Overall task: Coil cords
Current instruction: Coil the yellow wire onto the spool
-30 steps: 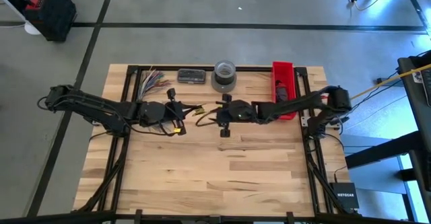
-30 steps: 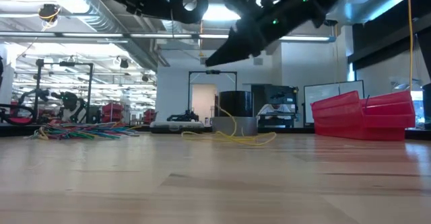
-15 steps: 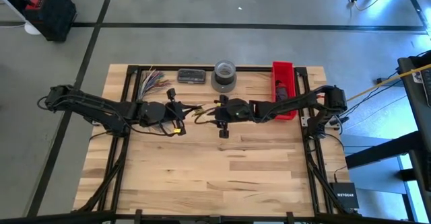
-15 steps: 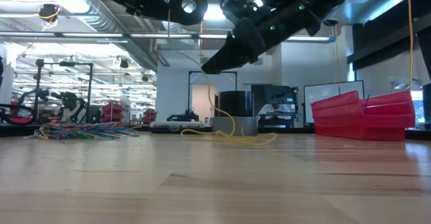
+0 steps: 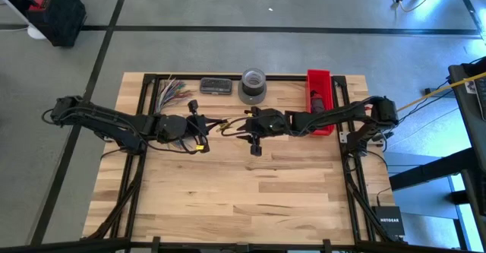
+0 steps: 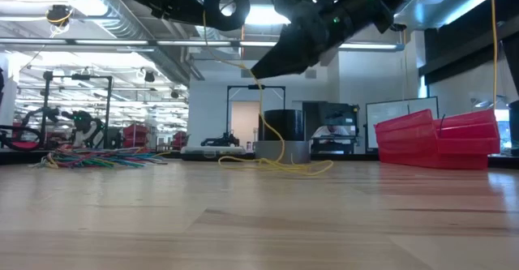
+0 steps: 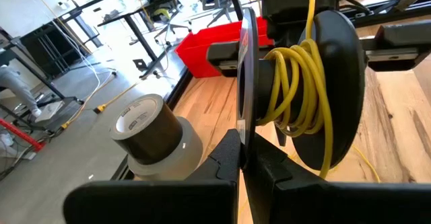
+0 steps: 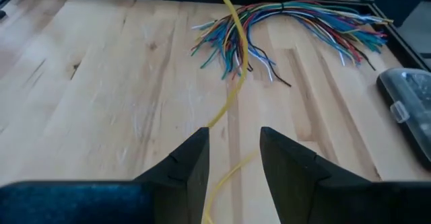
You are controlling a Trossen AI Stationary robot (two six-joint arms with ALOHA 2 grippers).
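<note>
A black spool [image 5: 196, 121] wound with yellow cord [image 7: 296, 83] hangs high above the table's middle left, and my left gripper [image 5: 199, 125] is shut on it. From the spool the yellow cord runs down past my right gripper [image 6: 255, 69], and its loose end [image 6: 280, 166] lies on the table. My right gripper [image 5: 244, 125] faces the spool from the right, open, with the yellow strand [image 8: 232, 83] passing between its fingers. A bundle of multicoloured cords [image 5: 173, 90] lies at the far left. My left gripper pinches the rim of the spool's thin flange [image 7: 244, 133] between its two shut fingers, coming nearly level from the table's left. The spool stands on edge, lifted clear of the table. My right gripper has the yellow strand [image 8: 219, 177] running through its gap. The strand bends at the fingertips [image 6: 253, 74]; I cannot tell whether a finger touches it.
A grey tape roll [image 5: 253, 86] and a flat dark box [image 5: 216, 86] stand at the far edge. A red bin [image 5: 319, 101] sits at the far right. The near half of the wooden table [image 5: 250, 200] lies bare.
My right gripper has rolled a little about its own line and dipped, then risen again, staying close to the spool. The yellow strand still runs sideways from the spool to the right gripper's fingertips and drops from there to the table.
</note>
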